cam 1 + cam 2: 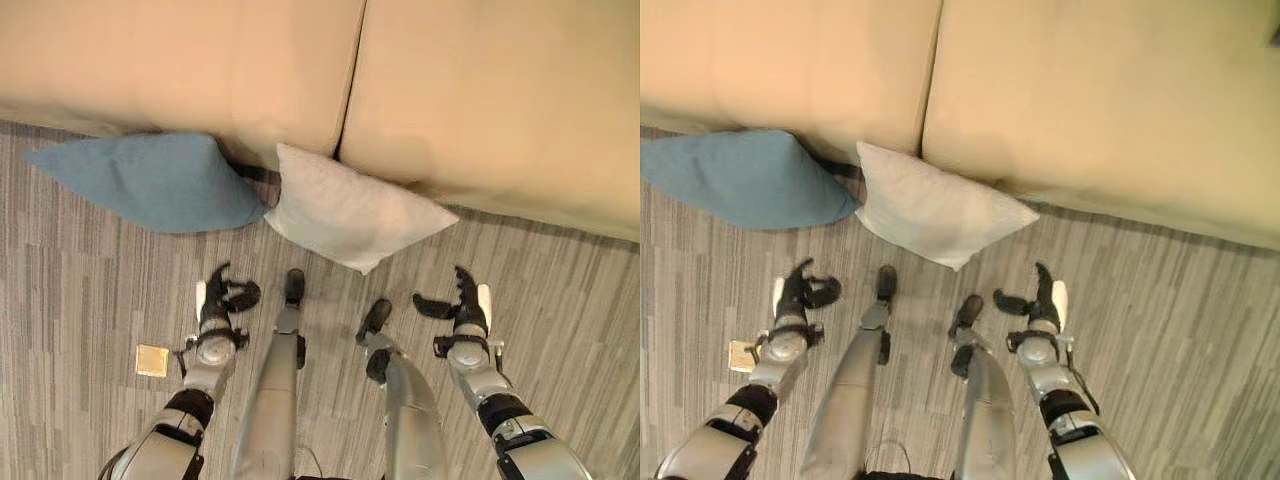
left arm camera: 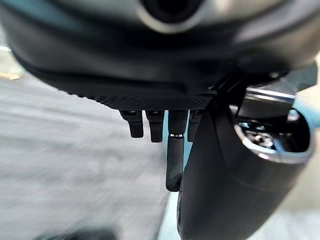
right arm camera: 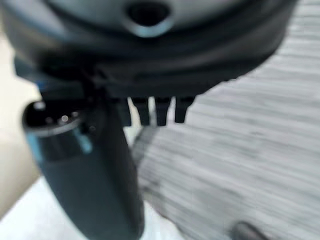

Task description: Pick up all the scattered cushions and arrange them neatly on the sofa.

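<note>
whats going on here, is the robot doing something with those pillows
Not yet. A blue fabric cushion and a white fabric cushion lie on the grey striped floor against the front of the beige sofa. The left hand and right hand hover over the floor just short of them, fingers relaxed, holding nothing.

A tan sofa (image 1: 200, 70) upholstered in smooth, matt fabric, its two seat sections parted by a seam. Against the sofa's front edge lie a blue cushion (image 1: 150, 182) of matt woven cloth and a white cushion (image 1: 350, 215) with a slightly coarser, nubby weave. Both rest on a floor (image 1: 80, 300) of grey wood-look planks with a streaked, low-sheen finish. A small pale square (image 1: 152, 360), perhaps paper, lies on the floor well out from the sofa.
</note>
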Robot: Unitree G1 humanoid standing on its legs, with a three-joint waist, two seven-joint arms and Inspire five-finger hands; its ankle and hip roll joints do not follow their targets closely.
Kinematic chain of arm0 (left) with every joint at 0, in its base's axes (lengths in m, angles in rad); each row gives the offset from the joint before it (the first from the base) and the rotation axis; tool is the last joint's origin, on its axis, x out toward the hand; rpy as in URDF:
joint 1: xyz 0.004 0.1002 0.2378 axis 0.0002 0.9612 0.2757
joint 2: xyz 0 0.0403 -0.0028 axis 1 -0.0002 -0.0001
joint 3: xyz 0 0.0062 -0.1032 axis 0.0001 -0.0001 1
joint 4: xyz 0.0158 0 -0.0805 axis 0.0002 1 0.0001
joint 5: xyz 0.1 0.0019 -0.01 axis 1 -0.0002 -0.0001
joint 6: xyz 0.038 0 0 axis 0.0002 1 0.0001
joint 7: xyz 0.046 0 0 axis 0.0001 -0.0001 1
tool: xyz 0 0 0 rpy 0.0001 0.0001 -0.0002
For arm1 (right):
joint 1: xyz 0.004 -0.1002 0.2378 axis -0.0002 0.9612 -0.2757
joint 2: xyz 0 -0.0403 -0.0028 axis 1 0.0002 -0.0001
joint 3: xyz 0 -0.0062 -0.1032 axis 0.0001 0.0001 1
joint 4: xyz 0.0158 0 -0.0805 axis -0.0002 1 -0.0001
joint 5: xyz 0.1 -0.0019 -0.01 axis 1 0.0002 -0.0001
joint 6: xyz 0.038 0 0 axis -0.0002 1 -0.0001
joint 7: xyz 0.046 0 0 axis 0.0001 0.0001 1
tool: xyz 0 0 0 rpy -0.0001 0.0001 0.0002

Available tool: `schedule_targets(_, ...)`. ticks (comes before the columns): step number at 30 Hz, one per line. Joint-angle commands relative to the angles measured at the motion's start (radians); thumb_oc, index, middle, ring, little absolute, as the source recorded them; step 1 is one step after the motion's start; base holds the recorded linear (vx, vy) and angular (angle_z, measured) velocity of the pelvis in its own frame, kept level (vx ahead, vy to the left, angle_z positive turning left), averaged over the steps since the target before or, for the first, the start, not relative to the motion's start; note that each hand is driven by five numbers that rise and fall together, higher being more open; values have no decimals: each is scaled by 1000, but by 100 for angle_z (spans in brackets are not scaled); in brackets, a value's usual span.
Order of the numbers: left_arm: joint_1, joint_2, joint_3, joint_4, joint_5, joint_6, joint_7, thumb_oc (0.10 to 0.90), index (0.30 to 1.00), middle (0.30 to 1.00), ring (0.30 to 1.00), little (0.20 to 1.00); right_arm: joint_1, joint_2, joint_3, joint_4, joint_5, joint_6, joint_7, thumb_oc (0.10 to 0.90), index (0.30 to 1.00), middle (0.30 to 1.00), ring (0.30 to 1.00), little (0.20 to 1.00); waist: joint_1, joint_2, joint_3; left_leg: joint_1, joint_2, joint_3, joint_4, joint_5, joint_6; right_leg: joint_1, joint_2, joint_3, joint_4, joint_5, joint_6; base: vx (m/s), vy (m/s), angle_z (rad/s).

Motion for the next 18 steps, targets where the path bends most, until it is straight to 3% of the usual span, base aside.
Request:
schedule_targets(1,30,23,5,-72,-59,-70,23,800,900,900,900,900,73,-47,-6,-101,23,-62,-79,800,900,900,900,900,-25,16,-27,-58,-31,-23,137,-162,-12,-14,-37,51,-40,17,91,-17,93,4)
schedule_targets(9,-98,73,-18,-163,-168,-82,-61,800,900,900,900,900,-28,-75,-28,-78,139,-93,-25,800,900,900,900,900,-59,22,-27,-223,-45,-19,242,-212,-8,-176,-61,89,65,-20,95,9,68,-2)
schedule_targets(18,-315,177,-95,-182,4,-43,32,800,900,900,900,900,-187,-136,5,-42,251,-138,32,800,900,900,900,900,-75,19,-27,-400,-48,-21,325,-244,1,-345,-87,116,138,-37,105,28,27,2)
